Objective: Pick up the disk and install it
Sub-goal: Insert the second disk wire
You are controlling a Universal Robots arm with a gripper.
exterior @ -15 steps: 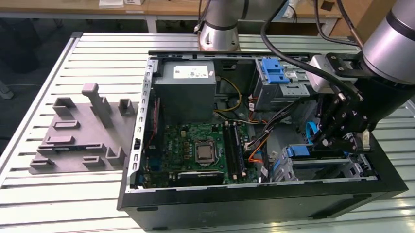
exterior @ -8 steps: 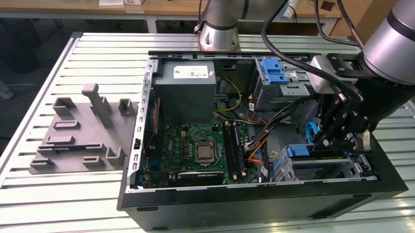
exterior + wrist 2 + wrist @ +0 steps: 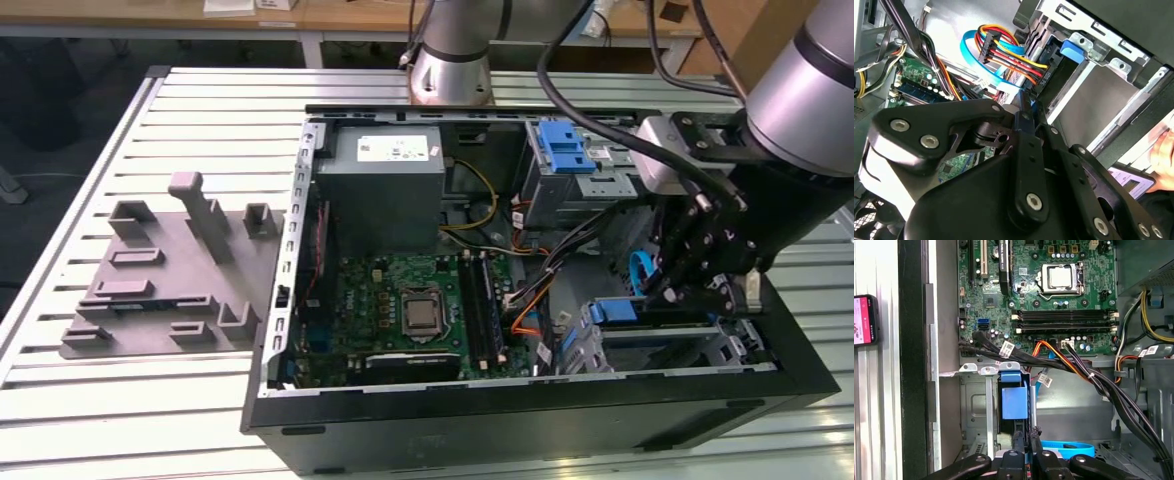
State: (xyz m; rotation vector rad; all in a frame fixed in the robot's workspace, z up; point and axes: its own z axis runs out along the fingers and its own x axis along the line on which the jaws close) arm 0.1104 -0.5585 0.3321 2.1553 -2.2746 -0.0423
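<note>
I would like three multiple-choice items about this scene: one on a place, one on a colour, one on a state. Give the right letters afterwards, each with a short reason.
1. In the exterior view, where is the gripper?
A. Over the grey fixture beside the case
B. Inside the case, at the drive cage on the exterior view's right
C. Above the power supply box

2. What colour is the motherboard?
A. Green
B. Red
C. White

3. In what state is the computer case?
A. Closed with its side panel on
B. Standing upright with its top removed
C. Lying open, its inside exposed

Answers:
1 B: the gripper reaches down at the drive cage.
2 A: the motherboard is green in the exterior view and in both wrist views.
3 C: the computer case has no panel on top, so boards and cables show.
</note>
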